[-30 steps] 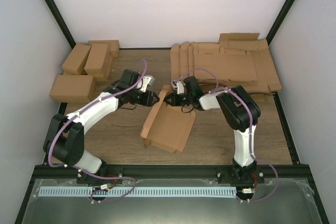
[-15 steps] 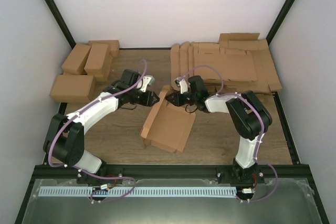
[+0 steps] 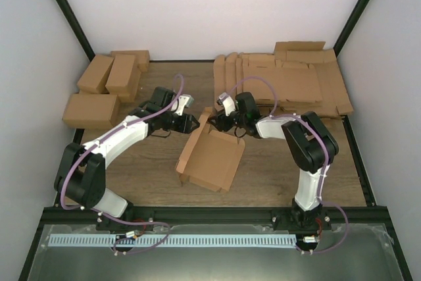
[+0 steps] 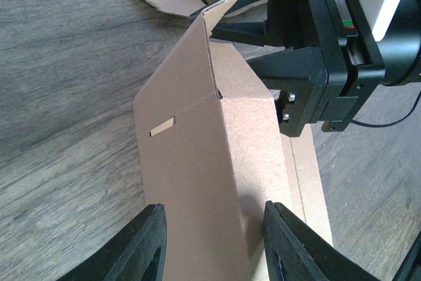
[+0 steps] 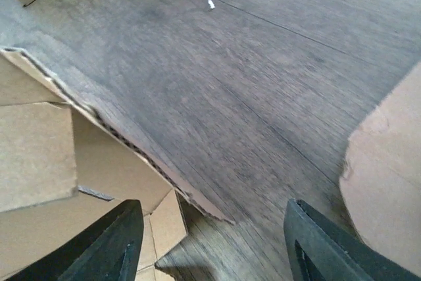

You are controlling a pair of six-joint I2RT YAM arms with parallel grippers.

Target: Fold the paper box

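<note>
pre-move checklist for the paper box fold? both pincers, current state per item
1. Left pincer on the paper box: ok, the raised flap sits inside it.
2. Right pincer open: ok, jaws wide, nothing gripped.
3. Right pincer clear of the flap: cannot tell; in the left wrist view it sits right behind the flap tip.
4. Box folded shut: not ok, its inside faces up, open.
5. Flat blanks apart from the box: ok.
</note>
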